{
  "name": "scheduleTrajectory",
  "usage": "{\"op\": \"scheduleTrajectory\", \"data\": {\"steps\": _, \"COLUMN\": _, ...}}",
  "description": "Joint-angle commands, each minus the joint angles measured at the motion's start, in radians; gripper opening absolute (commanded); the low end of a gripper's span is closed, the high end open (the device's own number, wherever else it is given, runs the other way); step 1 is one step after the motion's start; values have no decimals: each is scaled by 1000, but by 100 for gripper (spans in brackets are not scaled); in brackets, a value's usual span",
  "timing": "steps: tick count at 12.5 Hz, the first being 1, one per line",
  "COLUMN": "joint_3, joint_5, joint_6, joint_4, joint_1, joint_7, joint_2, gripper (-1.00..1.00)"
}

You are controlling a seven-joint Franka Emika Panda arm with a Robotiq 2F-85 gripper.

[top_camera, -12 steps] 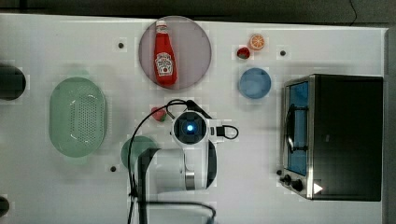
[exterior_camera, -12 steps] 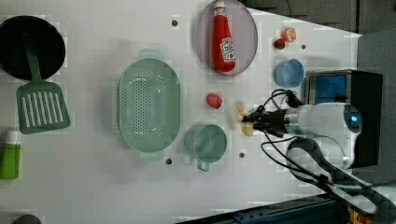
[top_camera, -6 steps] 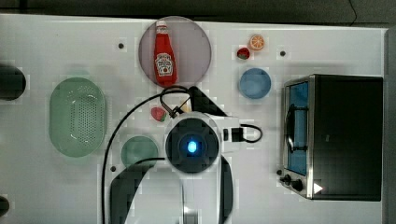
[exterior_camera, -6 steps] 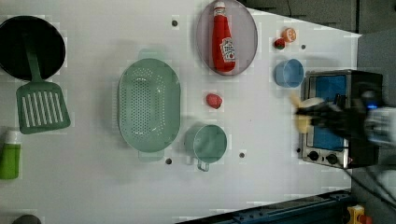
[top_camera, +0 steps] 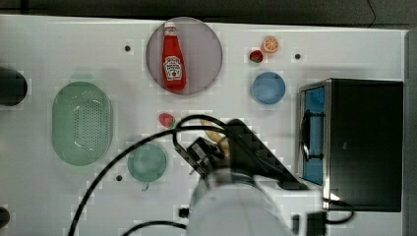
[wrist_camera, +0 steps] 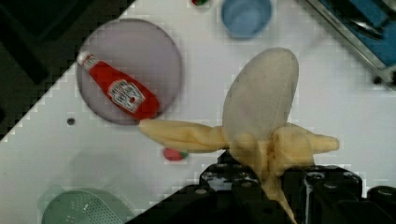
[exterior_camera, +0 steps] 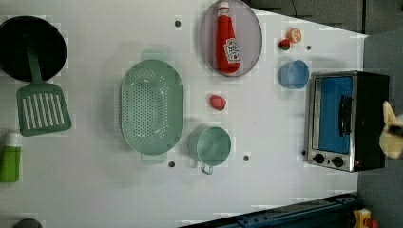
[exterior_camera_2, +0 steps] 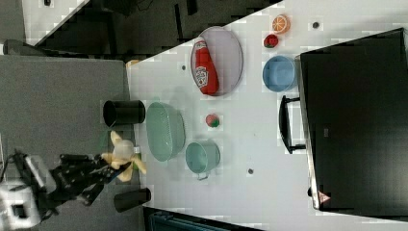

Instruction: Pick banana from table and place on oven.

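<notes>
The gripper point(wrist_camera: 275, 186) had its fingers pinching the banana point(wrist_camera: 261, 126), a partly peeled toy with its flaps hanging loose, lifted clear of the worktop point(top_camera: 59, 49), presumably so it could clear the oven point(top_camera: 366, 142) and be set on its black top. The wrist view showed the grip up close. The right view placed the banana point(exterior_camera_2: 122, 156) high in the air, while the top view caught just a sliver point(top_camera: 216, 136) beside the arm.

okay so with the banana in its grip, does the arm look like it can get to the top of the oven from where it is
Probably yes. The gripper holds the banana lifted off the table, and the oven has a bare black top with nothing standing on it. Nothing visible stands between them, though the arm's real reach can't be judged.
</notes>
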Motion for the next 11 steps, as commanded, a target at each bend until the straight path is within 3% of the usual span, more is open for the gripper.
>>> {"op": "scheduleTrajectory", "data": {"steps": 1, "joint_3": -83, "joint_5": -1, "joint_6": -26, "joint_4": -14, "joint_1": -11, "joint_7": -41, "joint_2": 100, "gripper": -50}}
{"op": "scheduleTrajectory", "data": {"steps": 6, "joint_3": -358, "joint_5": -23, "joint_6": 36, "joint_4": 0, "joint_1": -34, "joint_7": -378, "joint_2": 212, "gripper": -50}}
{"op": "scheduleTrajectory", "data": {"steps": 11, "joint_3": -582, "joint_5": -23, "joint_6": 310, "joint_4": 52, "joint_1": -35, "joint_7": -858, "joint_2": 420, "gripper": -50}}
